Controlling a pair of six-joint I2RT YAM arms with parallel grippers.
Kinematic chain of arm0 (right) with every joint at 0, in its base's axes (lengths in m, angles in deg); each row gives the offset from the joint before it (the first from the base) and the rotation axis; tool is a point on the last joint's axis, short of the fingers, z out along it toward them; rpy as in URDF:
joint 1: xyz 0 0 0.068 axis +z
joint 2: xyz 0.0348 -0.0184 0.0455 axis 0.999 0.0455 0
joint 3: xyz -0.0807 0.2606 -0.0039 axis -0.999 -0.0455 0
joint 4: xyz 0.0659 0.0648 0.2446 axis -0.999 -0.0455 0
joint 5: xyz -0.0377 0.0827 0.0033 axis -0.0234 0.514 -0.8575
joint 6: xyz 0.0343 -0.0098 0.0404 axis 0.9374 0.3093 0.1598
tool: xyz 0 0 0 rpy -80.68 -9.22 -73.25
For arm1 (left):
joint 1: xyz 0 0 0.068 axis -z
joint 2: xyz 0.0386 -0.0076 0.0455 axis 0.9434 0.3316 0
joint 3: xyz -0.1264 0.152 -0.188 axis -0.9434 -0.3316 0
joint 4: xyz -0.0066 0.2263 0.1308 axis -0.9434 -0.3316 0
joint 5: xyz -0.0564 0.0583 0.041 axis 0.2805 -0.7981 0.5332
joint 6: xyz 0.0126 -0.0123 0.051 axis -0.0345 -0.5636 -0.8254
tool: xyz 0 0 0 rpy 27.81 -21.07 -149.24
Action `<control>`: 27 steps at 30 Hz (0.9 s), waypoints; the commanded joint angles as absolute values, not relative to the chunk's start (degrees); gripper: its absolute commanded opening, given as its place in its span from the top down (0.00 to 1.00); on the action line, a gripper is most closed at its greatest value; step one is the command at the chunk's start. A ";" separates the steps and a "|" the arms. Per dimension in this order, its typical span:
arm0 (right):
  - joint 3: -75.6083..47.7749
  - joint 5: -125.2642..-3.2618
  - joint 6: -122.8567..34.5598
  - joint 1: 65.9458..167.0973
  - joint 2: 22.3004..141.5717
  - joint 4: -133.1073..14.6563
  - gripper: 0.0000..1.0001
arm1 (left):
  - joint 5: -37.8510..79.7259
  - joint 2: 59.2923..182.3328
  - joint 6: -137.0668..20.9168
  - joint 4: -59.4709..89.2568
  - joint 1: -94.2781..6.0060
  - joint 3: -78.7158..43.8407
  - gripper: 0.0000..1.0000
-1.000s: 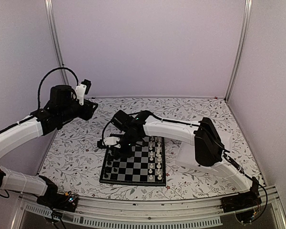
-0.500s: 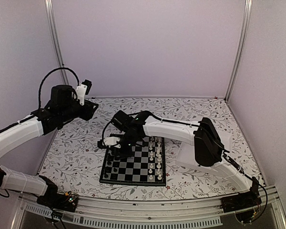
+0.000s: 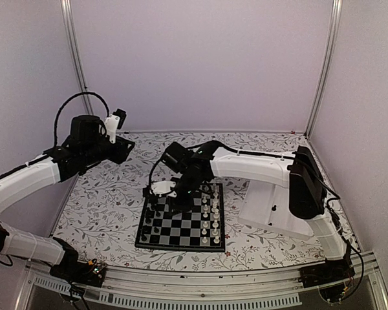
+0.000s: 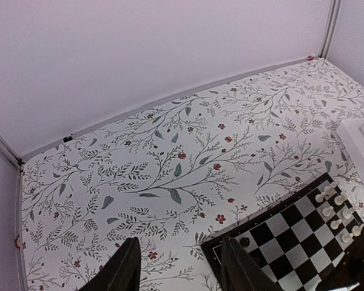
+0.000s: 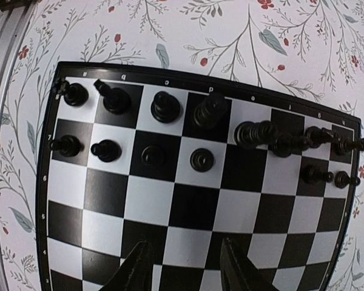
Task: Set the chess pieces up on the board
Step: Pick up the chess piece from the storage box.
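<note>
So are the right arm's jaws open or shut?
Open. In the right wrist view the right gripper has its two fingers apart, with only bare board squares showing between them and nothing held.

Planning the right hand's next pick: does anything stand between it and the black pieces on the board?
Nothing visible does. The right hand, open, hangs over the board; only bare squares lie between its fingertips and the chess pieces in their two rows.
</note>
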State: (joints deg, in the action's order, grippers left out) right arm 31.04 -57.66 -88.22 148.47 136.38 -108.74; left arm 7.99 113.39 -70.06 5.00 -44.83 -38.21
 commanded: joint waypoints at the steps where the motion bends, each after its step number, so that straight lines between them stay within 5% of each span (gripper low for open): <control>1: 21.76 -60.13 -87.91 146.15 127.01 -109.90 0.59 | 8.99 114.37 -69.83 4.91 -45.21 -36.61 0.52; 15: -22.33 -62.42 -88.05 117.50 90.35 -103.08 0.63 | 24.42 119.12 -67.33 4.02 -44.18 -34.47 0.58; 27: -39.95 -61.65 -86.36 106.86 83.89 -98.22 0.56 | 23.69 124.28 -68.87 0.90 -39.71 -32.35 0.58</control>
State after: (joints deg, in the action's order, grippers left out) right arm -38.31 -61.93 -87.61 107.21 84.97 -101.76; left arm 23.16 123.03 -67.92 2.51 -40.88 -34.54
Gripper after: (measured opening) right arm 0.434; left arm 0.423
